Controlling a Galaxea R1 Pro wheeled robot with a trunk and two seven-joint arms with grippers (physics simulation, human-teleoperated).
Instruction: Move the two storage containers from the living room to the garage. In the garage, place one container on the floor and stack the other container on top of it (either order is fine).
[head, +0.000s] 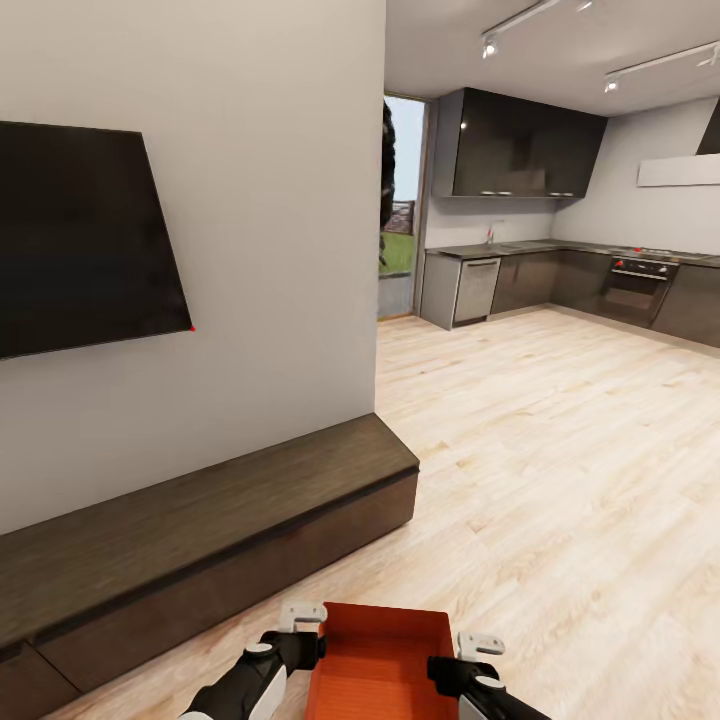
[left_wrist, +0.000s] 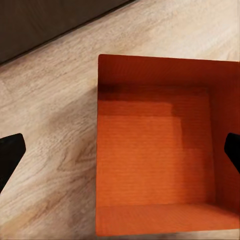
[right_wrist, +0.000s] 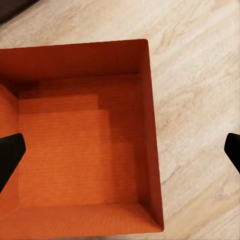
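The bin (left_wrist: 150, 150) looks matt orange plastic, finely ribbed inside; the floor (head: 560, 450) pale grained wood; the bench (head: 200, 520) dark matt wood.

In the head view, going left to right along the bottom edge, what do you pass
Dark-wood bench → left gripper → orange-red storage container → right gripper → bare light wood-plank floor.
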